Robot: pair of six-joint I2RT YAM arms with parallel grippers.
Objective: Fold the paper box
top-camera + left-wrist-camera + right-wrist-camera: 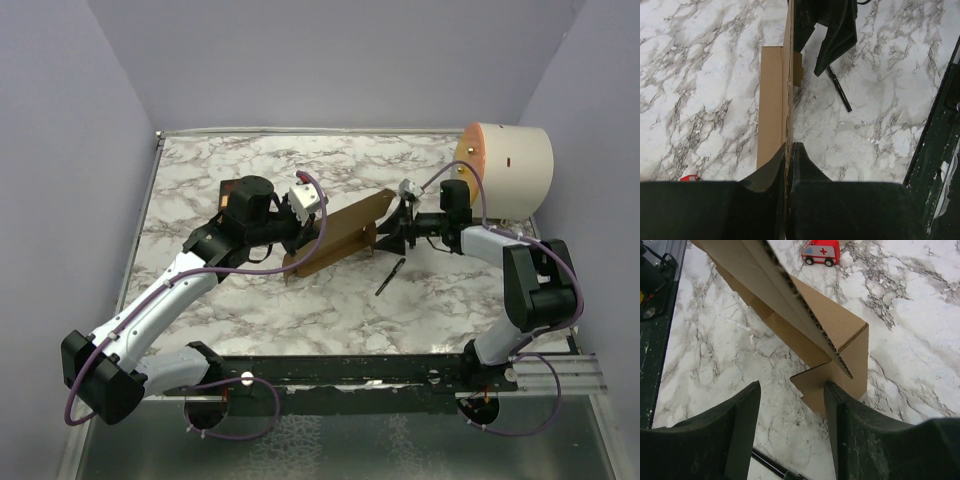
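You see a matt brown corrugated cardboard paper box [840, 325] with raw fluted edges; a smooth white, grey-veined marble-look table [700, 75]; a small glossy red-and-white toy ambulance [821, 252], seemingly plastic.

From the right wrist, the paper box [835, 325] runs out past the top edge, which also clips the toy ambulance [821, 252] (its roof lost). The pen [771, 465] is cut by the bottom edge, only a stub showing.
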